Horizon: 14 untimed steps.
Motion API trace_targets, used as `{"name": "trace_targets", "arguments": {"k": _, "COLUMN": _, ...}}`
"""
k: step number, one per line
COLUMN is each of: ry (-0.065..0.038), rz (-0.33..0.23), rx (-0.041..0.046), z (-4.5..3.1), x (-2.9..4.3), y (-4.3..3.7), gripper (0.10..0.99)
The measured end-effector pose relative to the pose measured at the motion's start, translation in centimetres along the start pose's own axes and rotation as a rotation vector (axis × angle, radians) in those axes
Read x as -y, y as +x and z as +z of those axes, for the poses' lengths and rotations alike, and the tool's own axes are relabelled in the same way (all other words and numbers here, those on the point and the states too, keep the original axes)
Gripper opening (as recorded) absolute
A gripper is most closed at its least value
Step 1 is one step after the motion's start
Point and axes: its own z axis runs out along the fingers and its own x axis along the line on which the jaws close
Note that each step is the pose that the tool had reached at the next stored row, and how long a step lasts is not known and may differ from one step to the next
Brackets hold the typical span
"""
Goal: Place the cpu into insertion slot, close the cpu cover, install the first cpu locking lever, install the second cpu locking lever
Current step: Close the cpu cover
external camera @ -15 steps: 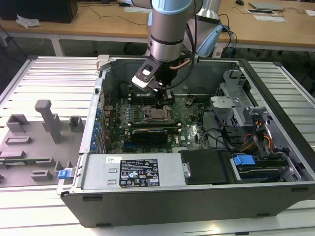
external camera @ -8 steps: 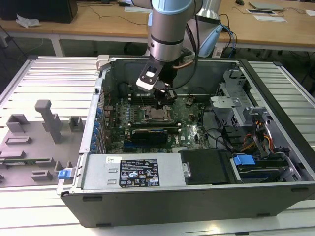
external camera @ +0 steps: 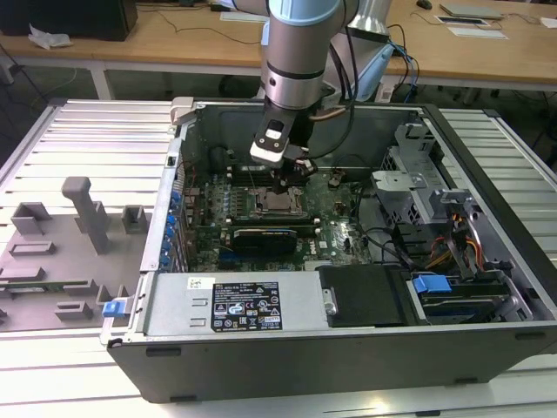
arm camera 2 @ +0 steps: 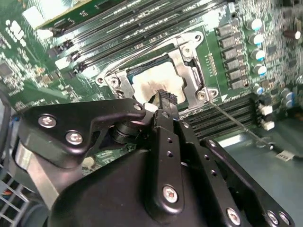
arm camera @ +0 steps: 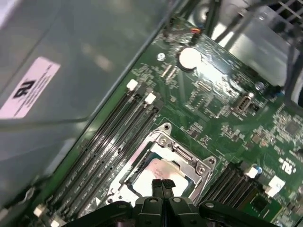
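partly hidden behind the pinched-together claw (arm camera: 161,184), the cpu (arm camera: 157,169) sits framed by the cpu cover (arm camera: 188,162).

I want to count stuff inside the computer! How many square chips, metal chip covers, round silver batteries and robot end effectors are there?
cpu: 1
cpu cover: 1
round silver battery: 1
end effector: 1
Total: 4

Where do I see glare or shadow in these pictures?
First wrist view: light glares on the motherboard beside the coin battery. Second wrist view: the cpu top shines pale; the claw is dark. Exterior view: the computer case is dim inside, the table bright.
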Motion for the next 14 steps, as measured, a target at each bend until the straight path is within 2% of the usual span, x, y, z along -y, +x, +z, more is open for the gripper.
{"name": "trace_targets", "arguments": {"k": 9, "ry": 0.003, "rz": -0.188, "rx": 0.0013, "z": 0.02, "x": 0.00, "y": 0.00, "gripper": 0.106}}
{"name": "trace_targets", "arguments": {"k": 14, "ry": 0.006, "rz": -0.313, "rx": 0.0022, "z": 0.03, "x": 0.00, "y": 0.00, "gripper": 0.106}}
